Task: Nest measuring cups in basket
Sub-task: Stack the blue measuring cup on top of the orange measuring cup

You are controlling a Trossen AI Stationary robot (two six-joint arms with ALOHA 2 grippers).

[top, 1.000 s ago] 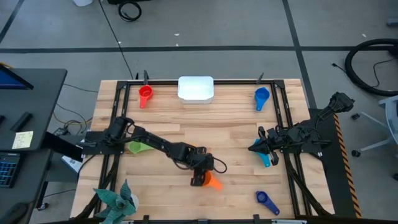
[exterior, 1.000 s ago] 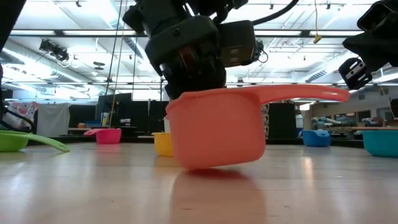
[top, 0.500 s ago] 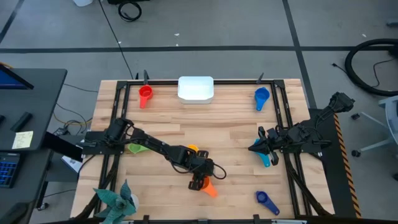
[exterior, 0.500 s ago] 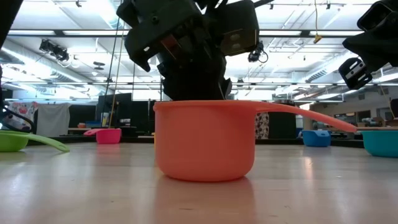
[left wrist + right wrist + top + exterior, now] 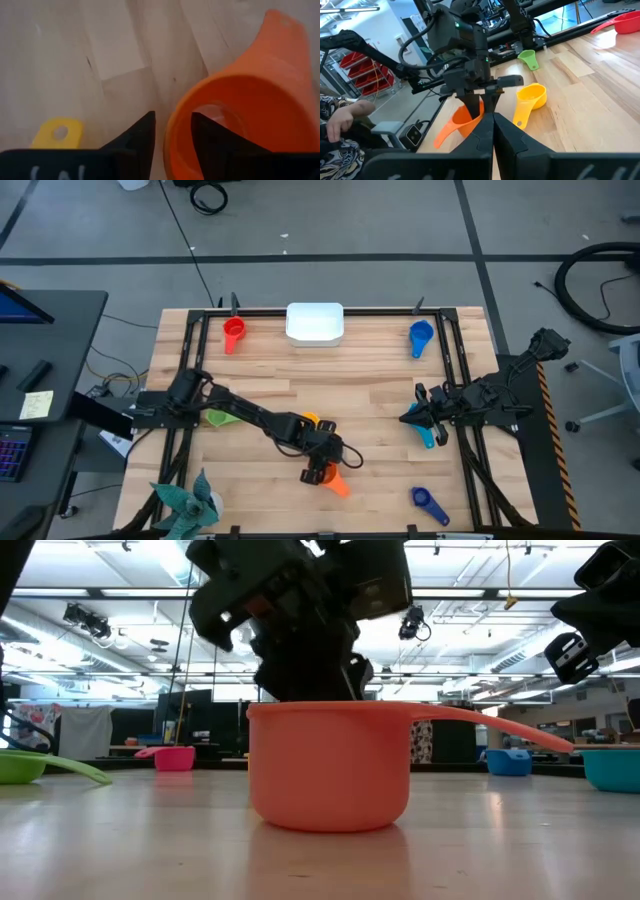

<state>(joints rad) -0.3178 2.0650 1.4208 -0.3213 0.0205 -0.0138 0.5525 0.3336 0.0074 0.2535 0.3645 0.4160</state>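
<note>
Left claw point(image 5: 318, 473) open, fingers point(image 5: 140, 137) straddling the rim of the orange round plastic measuring cup point(image 5: 334, 479), no grip; the cup sits upright on the wooden counter point(image 5: 380, 380) directly under the claw. Yellow plastic cup point(image 5: 529, 100) lies just beside the claw. White plastic rounded-rectangular basket point(image 5: 315, 322) sits far beyond it at the counter's back edge. Right claw point(image 5: 410, 417) closed, empty, parked well off to the side, next to a light blue cup point(image 5: 430, 436).

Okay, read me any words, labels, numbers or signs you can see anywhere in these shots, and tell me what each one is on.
None can be read.
Pale marks on the left gripper body in its wrist view: cut off and blurred.
Yellow sticky note on the side desk: writing too small to read.
Measuring cups and basket: no text visible.
</note>
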